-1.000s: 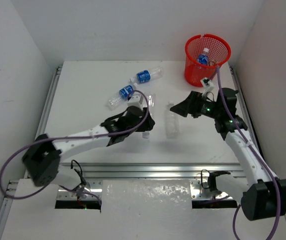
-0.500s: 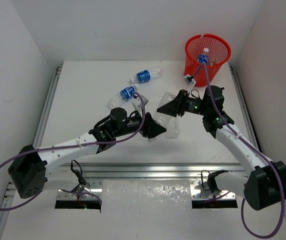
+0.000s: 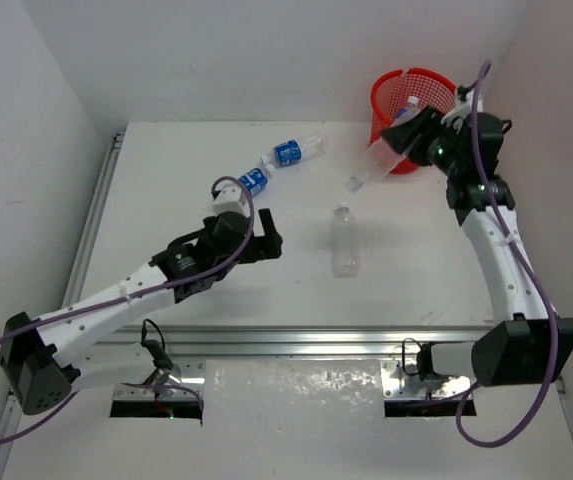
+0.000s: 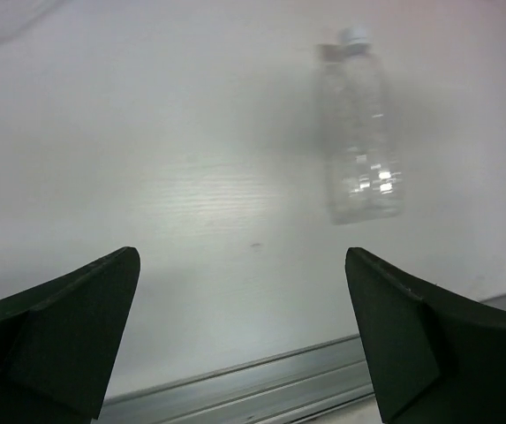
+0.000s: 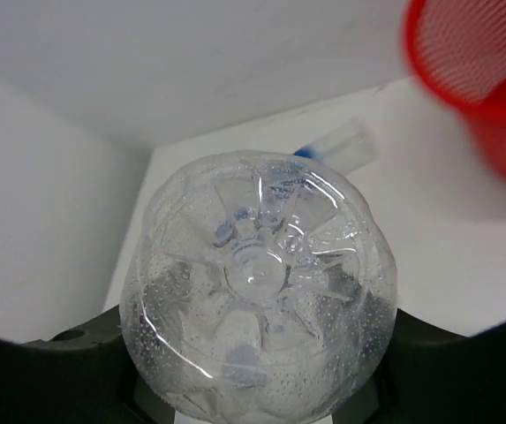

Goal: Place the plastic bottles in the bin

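- The white bench (image 3: 166, 180) is boxed in by plain white walls on the left, back and right; a ribbed metal rail (image 3: 296, 340) runs along its near edge.
- The bin (image 3: 421, 72) stands in the far right corner, close to both walls. It is round, red, plastic mesh with a solid rim, and a white-capped bottle shows inside it.
- The right tool (image 3: 401, 138) is raised just in front of the bin on its left side and is clamped on a clear bottle (image 3: 371, 165). The bottle slants down to the left, clear of the bench.
- In the right wrist view that bottle's moulded, petal-shaped base (image 5: 257, 336) fills the frame between the dark fingers. The bin's red rim is blurred at the upper right.
- The left tool (image 3: 266, 240) hovers well above the middle of the bench with its jaws wide apart and nothing between them. Its two dark, wedge-shaped fingers (image 4: 67, 327) frame bare bench.
- A plain bottle (image 3: 344, 240) with a white cap lies flat at mid-bench, cap toward the back. It is near the left tool's right side but apart from it, with open bench all round.
- Two blue-labelled bottles lie on their sides toward the back. One (image 3: 291, 152) has its cap nearly touching the other's; the other (image 3: 253, 180) lies just beside the left arm's wrist.
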Robot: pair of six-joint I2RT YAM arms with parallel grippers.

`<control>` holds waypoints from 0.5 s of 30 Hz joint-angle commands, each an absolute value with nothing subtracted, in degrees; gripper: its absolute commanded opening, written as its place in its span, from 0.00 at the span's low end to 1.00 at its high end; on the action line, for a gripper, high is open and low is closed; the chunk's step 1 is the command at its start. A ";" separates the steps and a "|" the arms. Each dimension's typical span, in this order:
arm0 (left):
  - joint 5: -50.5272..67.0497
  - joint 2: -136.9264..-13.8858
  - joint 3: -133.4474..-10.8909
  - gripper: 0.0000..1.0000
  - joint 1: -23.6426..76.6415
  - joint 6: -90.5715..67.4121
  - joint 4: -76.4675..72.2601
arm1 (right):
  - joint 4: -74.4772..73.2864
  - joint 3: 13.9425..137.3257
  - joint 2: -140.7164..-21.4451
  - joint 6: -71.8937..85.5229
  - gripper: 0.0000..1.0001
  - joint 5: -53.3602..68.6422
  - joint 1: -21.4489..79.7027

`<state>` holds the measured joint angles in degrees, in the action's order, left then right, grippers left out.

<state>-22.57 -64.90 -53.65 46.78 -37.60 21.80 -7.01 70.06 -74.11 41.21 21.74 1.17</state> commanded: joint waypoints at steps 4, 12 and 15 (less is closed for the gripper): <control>-31.90 -58.18 -48.43 1.00 46.49 -41.40 35.41 | -7.03 89.62 -88.39 35.25 0.01 -2.00 -3.69; -31.91 -59.41 -47.81 1.00 46.67 -41.92 36.39 | -2.03 105.54 -104.22 32.79 0.01 -15.90 -5.45; -31.64 -60.73 -47.90 1.00 46.58 -42.10 35.77 | -0.61 111.41 -109.39 31.90 0.09 -18.54 -5.45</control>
